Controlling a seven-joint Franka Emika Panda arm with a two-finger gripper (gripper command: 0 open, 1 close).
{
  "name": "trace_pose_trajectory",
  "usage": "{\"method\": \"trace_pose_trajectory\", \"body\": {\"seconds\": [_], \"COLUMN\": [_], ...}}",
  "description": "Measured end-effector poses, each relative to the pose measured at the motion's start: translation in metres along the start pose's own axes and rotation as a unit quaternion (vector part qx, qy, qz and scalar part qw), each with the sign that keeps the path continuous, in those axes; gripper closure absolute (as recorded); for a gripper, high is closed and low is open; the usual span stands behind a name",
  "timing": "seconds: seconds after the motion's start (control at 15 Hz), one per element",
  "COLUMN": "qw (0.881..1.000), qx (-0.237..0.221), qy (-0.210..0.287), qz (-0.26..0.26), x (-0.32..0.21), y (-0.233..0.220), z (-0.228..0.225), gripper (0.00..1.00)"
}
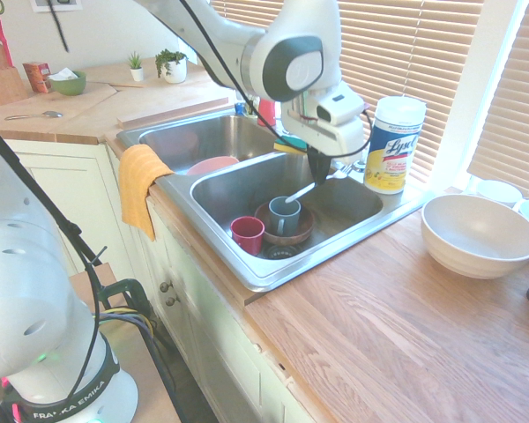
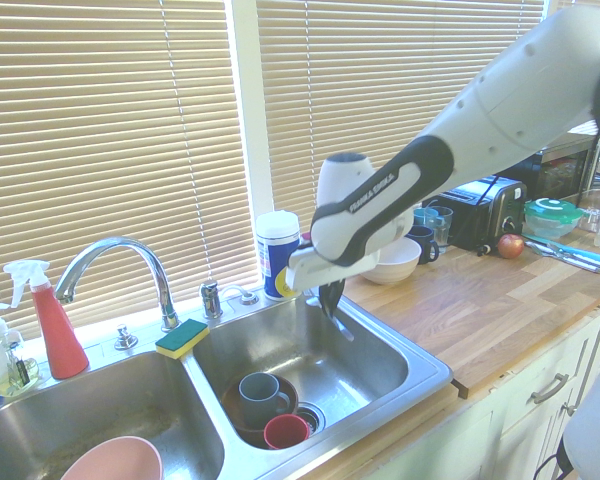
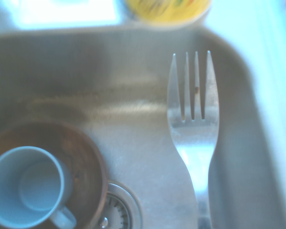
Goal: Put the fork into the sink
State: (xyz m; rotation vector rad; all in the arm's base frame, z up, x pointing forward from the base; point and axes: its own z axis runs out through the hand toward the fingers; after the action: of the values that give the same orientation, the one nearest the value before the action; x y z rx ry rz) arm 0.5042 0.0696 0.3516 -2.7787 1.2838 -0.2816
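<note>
Fork (image 1: 301, 193) is hanging pinched between the fingers (image 1: 317, 166); the stainless-steel sink (image 1: 346, 208) is waiting below them (lowering and release apparently remaining).

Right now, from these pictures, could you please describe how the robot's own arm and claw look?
The smooth white arm with rounded joints has dark grey bands, and "FRANKA EMIKA" is printed at its base. A thin black cable runs along it. The small, dark two-finger claw sits below a white housing.
</note>
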Motion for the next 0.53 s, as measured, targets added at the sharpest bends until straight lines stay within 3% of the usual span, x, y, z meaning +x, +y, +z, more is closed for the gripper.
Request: {"method": "trace_pose_trajectory", "body": {"seconds": [0.53], "qw": [0.999], "qx": [-0.028], "qy": [0.012], "qz": [0.009], "x": [-0.033], "y": [0.000], "z": [0.131], "gripper": [1.00]}}
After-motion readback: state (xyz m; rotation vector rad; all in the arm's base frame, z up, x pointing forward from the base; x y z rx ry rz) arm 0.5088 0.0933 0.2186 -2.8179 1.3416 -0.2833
